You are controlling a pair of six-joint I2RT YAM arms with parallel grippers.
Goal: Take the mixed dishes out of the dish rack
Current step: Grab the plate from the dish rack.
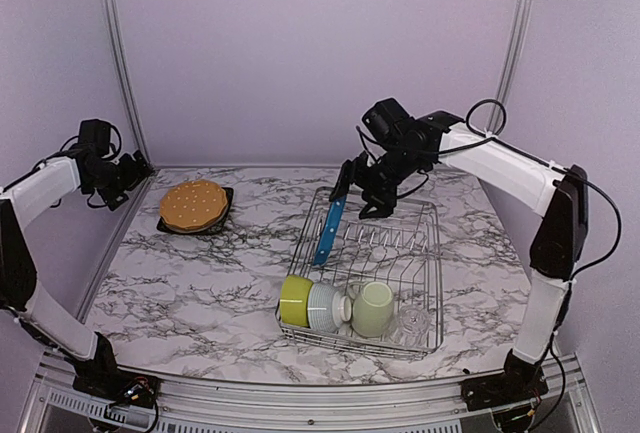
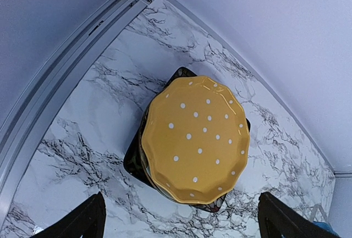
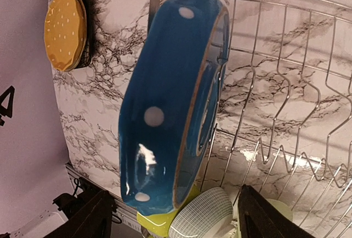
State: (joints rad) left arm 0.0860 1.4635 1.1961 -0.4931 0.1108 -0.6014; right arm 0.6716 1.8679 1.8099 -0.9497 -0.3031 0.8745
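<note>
- Unloaded: orange dotted plate [image 1: 193,204] on black plate [image 1: 226,199], surface [image 1: 200,283] far left; left tool [image 1: 133,171] spread above.
- In silver wire rack [image 1: 432,253]: upright blue dotted plate [image 1: 330,225], right tool [image 1: 352,190] spread near its top rim; lime-green bowl [image 1: 295,300], white ribbed bowl [image 1: 325,306], green mug [image 1: 373,309], glass [image 1: 412,323].

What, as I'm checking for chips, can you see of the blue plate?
The blue plate is glossy, ceramic-looking, blue with white dots and a thin tan rim; no chips show. It stands on edge, leaning, at the left of the dish rack. The right tool hangs open by its top edge; contact is unclear.
</note>
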